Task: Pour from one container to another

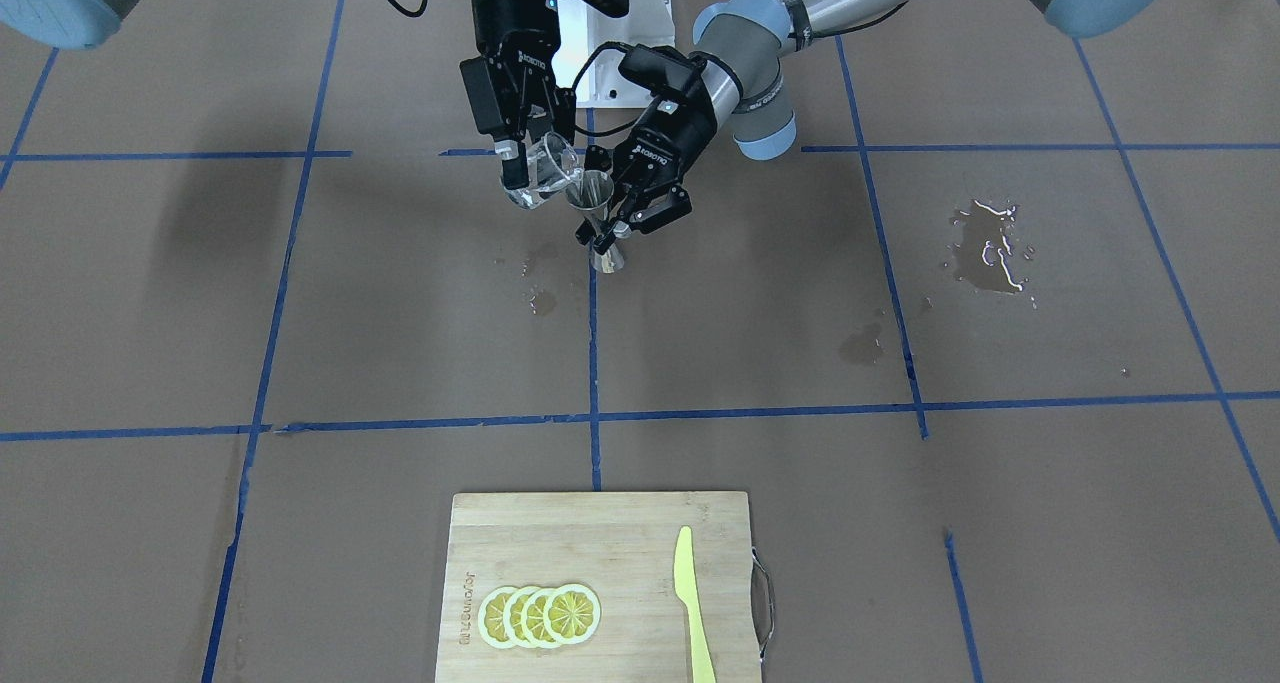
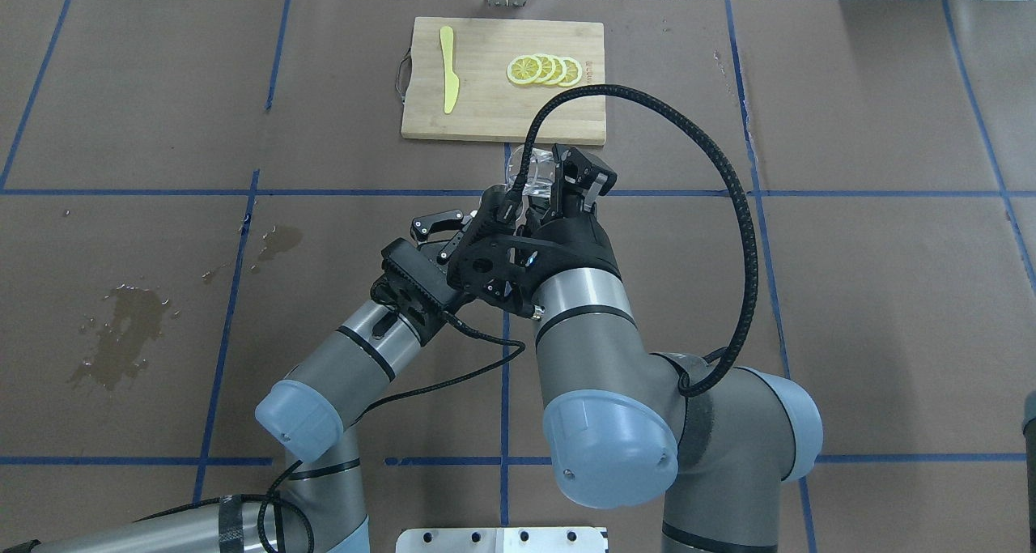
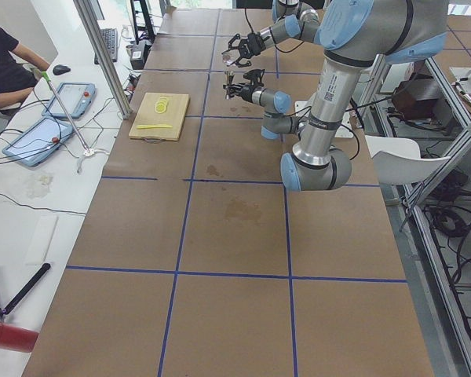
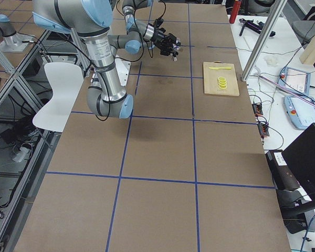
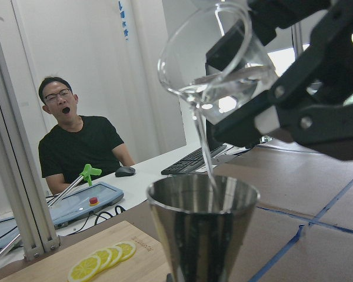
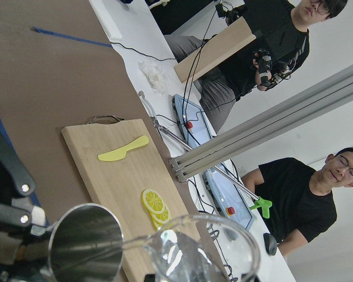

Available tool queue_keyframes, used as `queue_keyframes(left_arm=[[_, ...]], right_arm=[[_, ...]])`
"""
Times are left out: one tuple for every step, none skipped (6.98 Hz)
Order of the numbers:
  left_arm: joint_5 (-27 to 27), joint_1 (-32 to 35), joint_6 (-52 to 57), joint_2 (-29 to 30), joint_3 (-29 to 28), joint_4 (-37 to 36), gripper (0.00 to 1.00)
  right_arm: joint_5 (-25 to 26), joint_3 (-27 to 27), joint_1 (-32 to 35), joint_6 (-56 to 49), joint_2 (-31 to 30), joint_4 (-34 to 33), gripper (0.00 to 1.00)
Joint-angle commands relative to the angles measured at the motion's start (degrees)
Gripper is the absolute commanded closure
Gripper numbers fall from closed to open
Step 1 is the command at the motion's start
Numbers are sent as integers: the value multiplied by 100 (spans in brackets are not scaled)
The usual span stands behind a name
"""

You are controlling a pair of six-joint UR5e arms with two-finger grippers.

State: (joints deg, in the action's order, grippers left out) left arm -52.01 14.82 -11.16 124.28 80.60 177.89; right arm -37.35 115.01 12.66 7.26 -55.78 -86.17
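My right gripper (image 1: pixel 530 155) is shut on the clear glass cup (image 1: pixel 547 168) and holds it tilted, lip down, over the steel jigger (image 1: pixel 590 191). A thin stream of water runs from the glass cup (image 5: pixel 209 64) into the open top cone of the jigger (image 5: pixel 203 226). My left gripper (image 1: pixel 606 231) is shut on the jigger's narrow waist and holds it upright well above the table. Overhead, the glass cup (image 2: pixel 528 172) shows ahead of my right gripper (image 2: pixel 560 185), while the right wrist hides the jigger. The cup's rim (image 6: pixel 209 244) sits above the jigger's mouth (image 6: pixel 85 241).
A wooden cutting board (image 1: pixel 600 533) with lemon slices (image 1: pixel 540 615) and a yellow knife (image 1: pixel 690 603) lies at the far side of the table. Water puddles (image 1: pixel 990 253) and small wet spots (image 1: pixel 540 298) mark the brown paper. Two people (image 6: pixel 306 188) sit beyond the far edge.
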Motion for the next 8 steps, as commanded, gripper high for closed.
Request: queue_keyframes(left_arm=[[6, -5, 0, 0, 0, 0, 100], [24, -5, -9, 0, 0, 0, 100], [33, -14, -9, -9, -9, 0, 100], [50, -49, -18, -9, -9, 0, 100], [50, -49, -18, -9, 0, 0, 100], [50, -49, -18, -9, 0, 0, 100], [50, -49, -18, -9, 0, 0, 100], [50, -49, -18, -9, 0, 0, 100]], right_arm=[[0, 152, 0, -258, 32, -319, 100], [0, 153, 0, -338, 41, -330, 100], [0, 153, -9, -391, 41, -330, 100], [0, 153, -9, -409, 93, -391, 100], [0, 153, -9, -444, 233, -574, 100], [0, 162, -9, -471, 269, -672, 100], [0, 162, -9, -602, 287, -673, 100], [0, 153, -9, -733, 322, -673, 100]])
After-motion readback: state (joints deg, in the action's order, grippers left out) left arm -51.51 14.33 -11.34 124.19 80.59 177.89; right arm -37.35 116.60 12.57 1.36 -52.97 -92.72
